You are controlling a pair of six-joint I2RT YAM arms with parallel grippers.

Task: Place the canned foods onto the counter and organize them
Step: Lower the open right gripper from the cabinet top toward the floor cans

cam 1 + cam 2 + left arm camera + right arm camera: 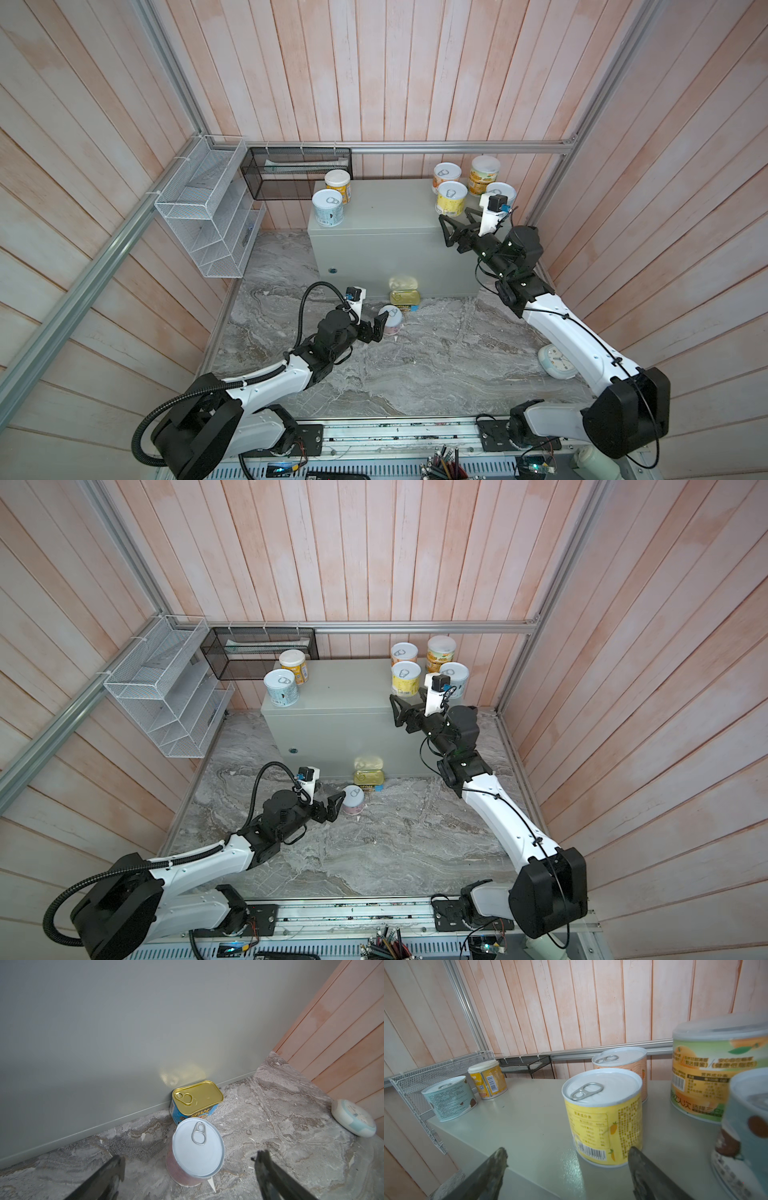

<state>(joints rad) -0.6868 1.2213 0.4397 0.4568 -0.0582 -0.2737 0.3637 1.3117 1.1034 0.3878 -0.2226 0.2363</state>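
Here left tool (379, 328) apart before pink can (395, 318) — right tool (457, 217) apart, empty, at counter (386, 216) edge.

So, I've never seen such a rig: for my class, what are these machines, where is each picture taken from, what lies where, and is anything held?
These are two robot arms, each ending in a two-fingered gripper. Two pictures look down from overhead; the other two come from a camera on each wrist. Six cans stand on the grey counter: two at one end, four at the other. On the marble surface in front stand a pink can and a gold-topped tin, with a clock farther off. The left gripper is open at the pink can; the right gripper is open by the yellow can. Neither holds anything.
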